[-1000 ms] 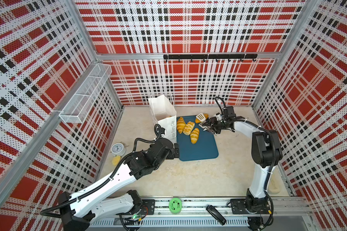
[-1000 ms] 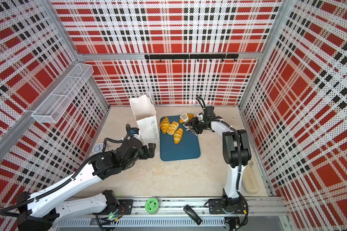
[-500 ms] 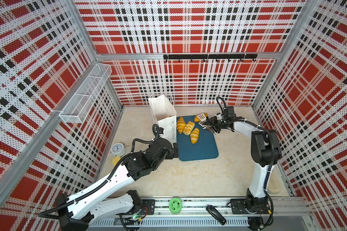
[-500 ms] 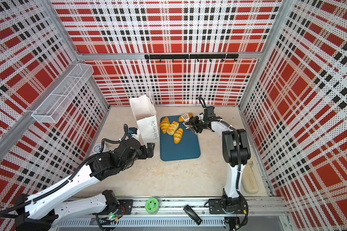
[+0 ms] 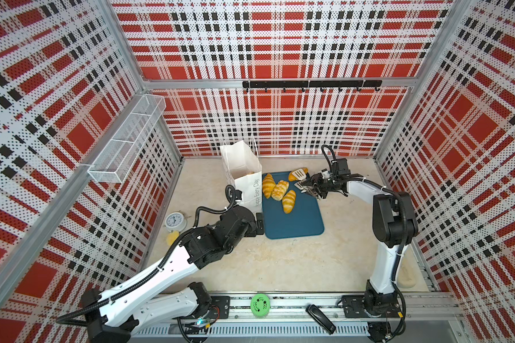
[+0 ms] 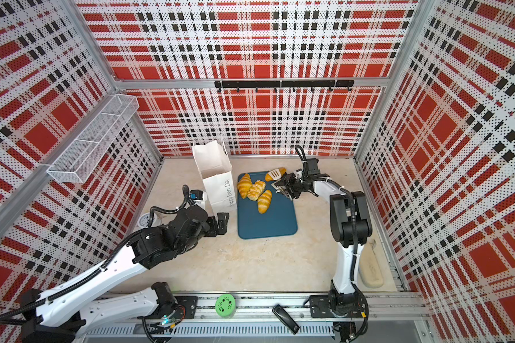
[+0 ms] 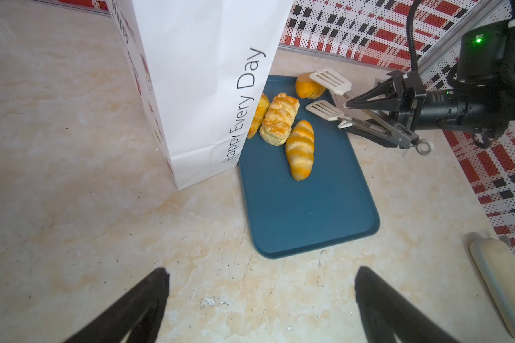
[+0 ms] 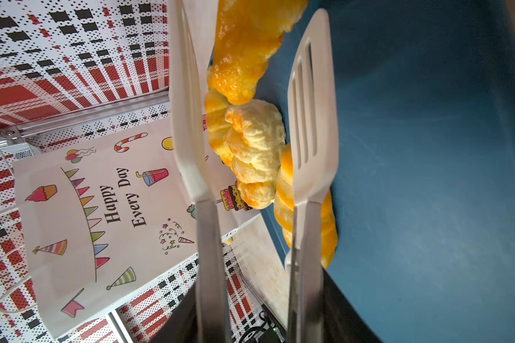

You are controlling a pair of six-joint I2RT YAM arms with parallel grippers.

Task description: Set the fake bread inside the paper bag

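Striped loaf (image 5: 289, 201) lies on teal tray (image 5: 298, 225), long axis near-to-far; golden, with pale bands. Right gripper (image 5: 313, 187) clamps tongs (image 5: 299, 172), blades apart. Left gripper (image 7: 260, 276) gapes wide.

White-shelled arms (image 5: 149, 276), black joints (image 5: 394, 219), ribbed black cables (image 5: 211, 210), black jaws

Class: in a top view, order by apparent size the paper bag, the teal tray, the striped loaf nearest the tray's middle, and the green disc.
1. teal tray
2. paper bag, though its top stands nearer the camera, so take this loosely
3. striped loaf and green disc look alike; not ranked
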